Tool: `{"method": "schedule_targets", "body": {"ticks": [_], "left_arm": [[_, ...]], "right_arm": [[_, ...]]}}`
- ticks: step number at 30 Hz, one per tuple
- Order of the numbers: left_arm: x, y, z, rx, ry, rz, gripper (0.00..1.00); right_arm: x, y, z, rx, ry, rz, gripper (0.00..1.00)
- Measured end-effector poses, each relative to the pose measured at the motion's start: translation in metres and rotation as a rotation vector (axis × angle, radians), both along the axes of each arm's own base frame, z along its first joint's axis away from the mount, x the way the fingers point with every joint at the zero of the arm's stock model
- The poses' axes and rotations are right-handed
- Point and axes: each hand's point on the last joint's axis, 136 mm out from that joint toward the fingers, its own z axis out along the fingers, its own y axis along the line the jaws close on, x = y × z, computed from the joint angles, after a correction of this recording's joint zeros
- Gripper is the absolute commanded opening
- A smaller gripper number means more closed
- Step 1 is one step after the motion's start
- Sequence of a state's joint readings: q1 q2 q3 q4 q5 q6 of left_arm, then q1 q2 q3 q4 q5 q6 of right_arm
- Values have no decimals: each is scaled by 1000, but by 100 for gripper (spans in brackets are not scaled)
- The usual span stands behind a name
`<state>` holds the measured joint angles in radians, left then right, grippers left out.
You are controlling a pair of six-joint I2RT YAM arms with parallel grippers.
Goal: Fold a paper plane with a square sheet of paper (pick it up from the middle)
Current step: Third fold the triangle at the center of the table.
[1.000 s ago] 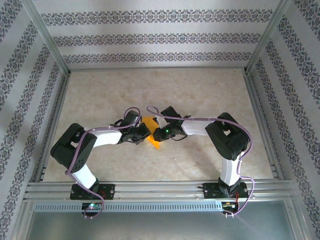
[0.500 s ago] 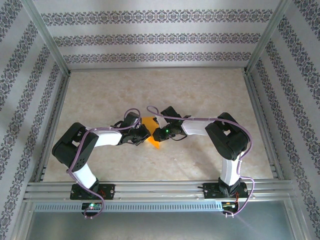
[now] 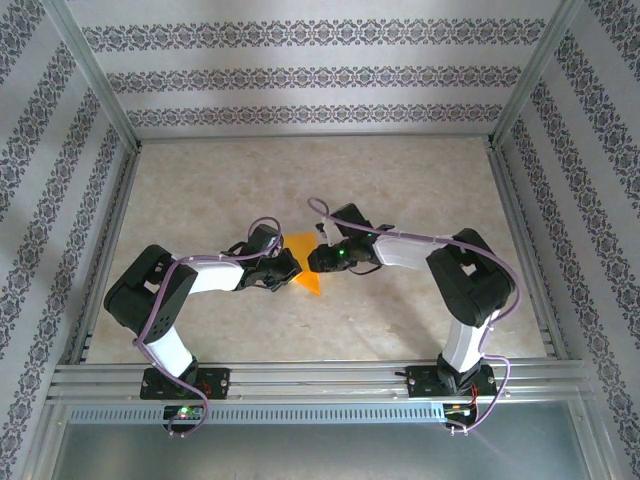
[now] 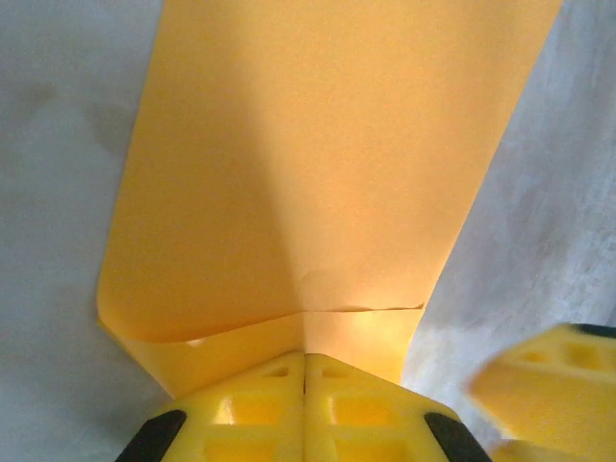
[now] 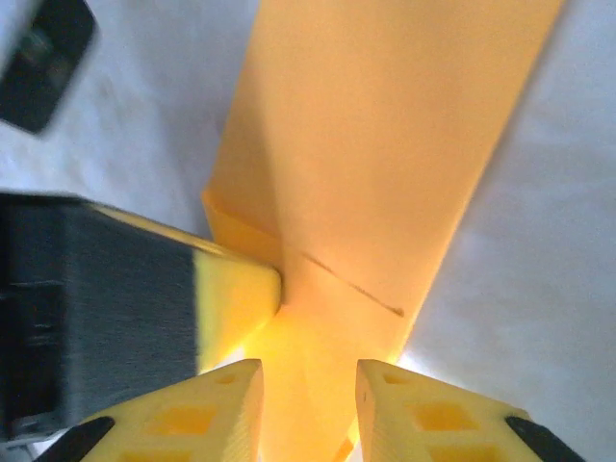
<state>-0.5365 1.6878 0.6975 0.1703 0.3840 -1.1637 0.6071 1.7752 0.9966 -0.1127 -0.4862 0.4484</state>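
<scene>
The orange sheet of paper [image 3: 308, 280] is folded into a narrower creased shape with a pointed near tip and lies on the table's middle. My left gripper [image 3: 288, 266] is shut on its left edge. In the left wrist view the yellow fingertips [image 4: 274, 385] meet on the paper [image 4: 318, 164] below a fold line. My right gripper [image 3: 318, 260] is at the paper's right side. Its jaws [image 5: 308, 390] stand open, with the paper [image 5: 375, 144] running between them untouched. A finger of the left gripper [image 5: 236, 289] presses the paper just ahead.
The beige table [image 3: 400, 180] is walled in by patterned panels and an aluminium frame. A metal rail [image 3: 320, 375] runs along the near edge by the arm bases. The two wrists sit nearly nose to nose over the table's centre.
My right gripper has opened off the paper, and its arm has shifted slightly up and right. The left gripper keeps its hold and has barely moved.
</scene>
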Motion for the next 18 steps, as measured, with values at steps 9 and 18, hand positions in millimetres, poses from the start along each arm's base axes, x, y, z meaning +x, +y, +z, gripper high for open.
{"method": "schedule_targets", "body": {"ticks": [9,18], "left_arm": [[1,-2,0,-4,0,-7,5],[1,-2,0,-4,-2,-10,5]], "right_arm": [[-16,4,21,60,23,7,13],[-53,25,-6,41,129,106,6]]}}
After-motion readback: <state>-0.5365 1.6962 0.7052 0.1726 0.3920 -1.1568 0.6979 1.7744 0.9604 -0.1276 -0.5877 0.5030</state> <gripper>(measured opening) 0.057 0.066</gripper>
